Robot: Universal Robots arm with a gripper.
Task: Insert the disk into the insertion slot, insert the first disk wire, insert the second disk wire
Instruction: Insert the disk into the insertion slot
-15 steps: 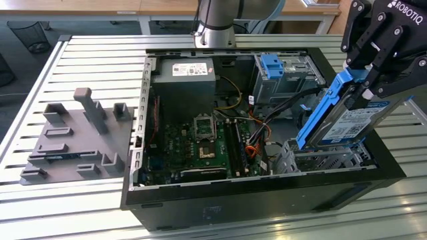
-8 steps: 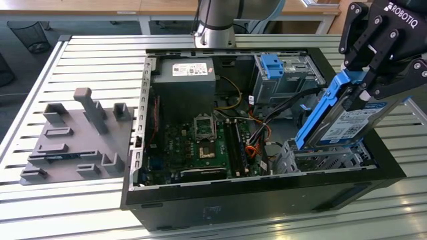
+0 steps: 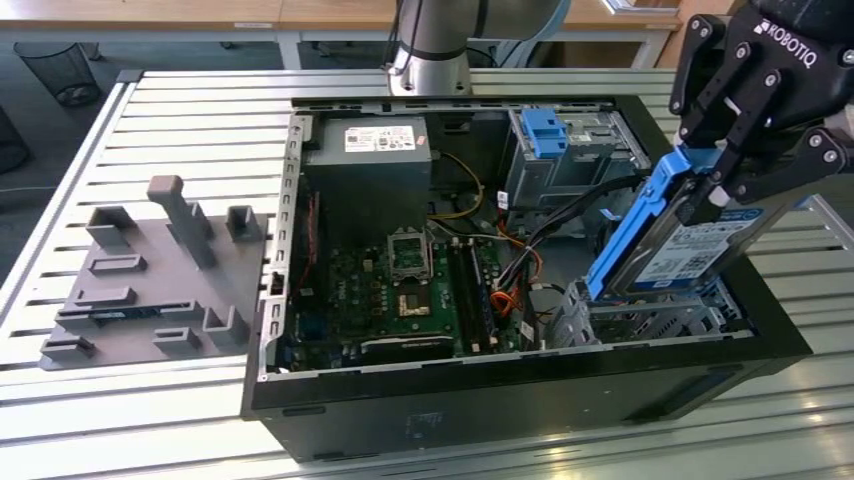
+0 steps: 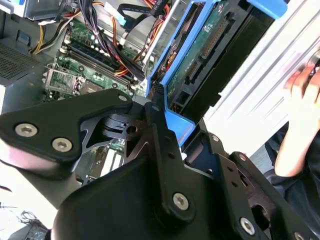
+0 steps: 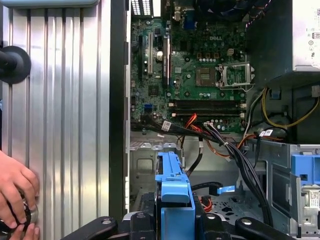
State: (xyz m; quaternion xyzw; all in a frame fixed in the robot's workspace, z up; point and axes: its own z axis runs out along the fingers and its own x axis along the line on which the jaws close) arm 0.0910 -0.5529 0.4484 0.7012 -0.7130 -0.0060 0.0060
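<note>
So, my arm reaches in from the exterior view's right, wrist pointing straight down, with the gripper (image 3: 711, 185) clamped tight on the blue handle of the disk (image 3: 687, 250). The disk hangs upright, its lower end right at the mouth of the insertion slot (image 3: 654, 318) on the exterior view's right side of the open PC case (image 3: 534, 395). I can't tell if they touch. It's a silver drive in a bright blue carrier. The exterior view gives me the white-labelled face, while the second wrist view gives the other face, a green circuit board. The first wrist view shows the carrier end-on, plus a person's hand (image 5: 15, 195) over the ribbed tabletop (image 5: 65, 100) beside the case.
</note>
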